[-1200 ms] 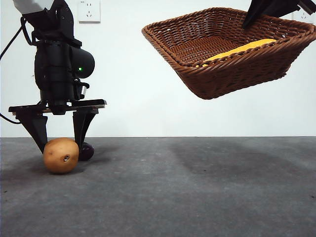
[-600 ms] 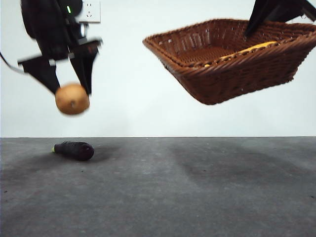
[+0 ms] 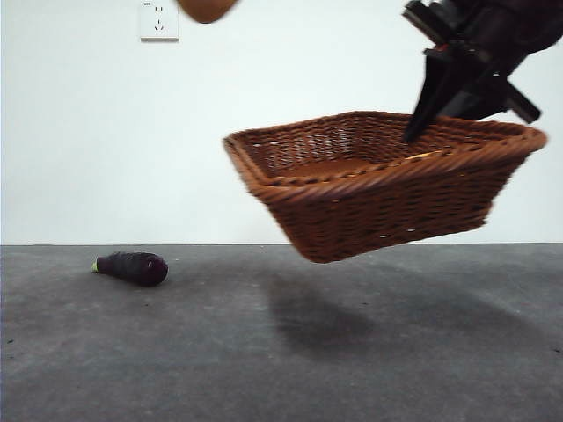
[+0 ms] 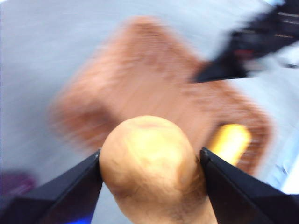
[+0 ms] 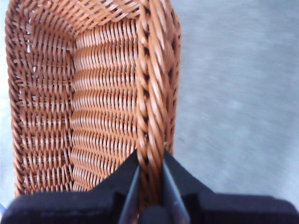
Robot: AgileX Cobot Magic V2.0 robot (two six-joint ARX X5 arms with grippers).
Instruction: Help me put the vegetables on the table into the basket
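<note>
My left gripper (image 4: 149, 156) is shut on the brown-orange potato (image 4: 149, 182), high in the air. Only the potato's underside (image 3: 207, 9) shows at the top edge of the front view. Below it in the left wrist view lies the blurred wicker basket (image 4: 140, 88) with the yellow corn cob (image 4: 229, 142) inside. My right gripper (image 5: 149, 163) is shut on the basket's braided rim (image 5: 152, 93) and holds the basket (image 3: 378, 193) tilted above the table (image 3: 281, 352). A sliver of corn (image 3: 424, 156) shows over the rim. The dark purple eggplant (image 3: 132, 267) lies on the table at the left.
A white wall with a power socket (image 3: 159, 19) stands behind the table. The right arm (image 3: 479, 53) comes in dark from the top right corner. The basket casts a shadow (image 3: 317, 316) on the table's middle.
The left gripper has carried the potato up and to the right, almost out of the front view. The right gripper has brought the basket lower and to the left.
</note>
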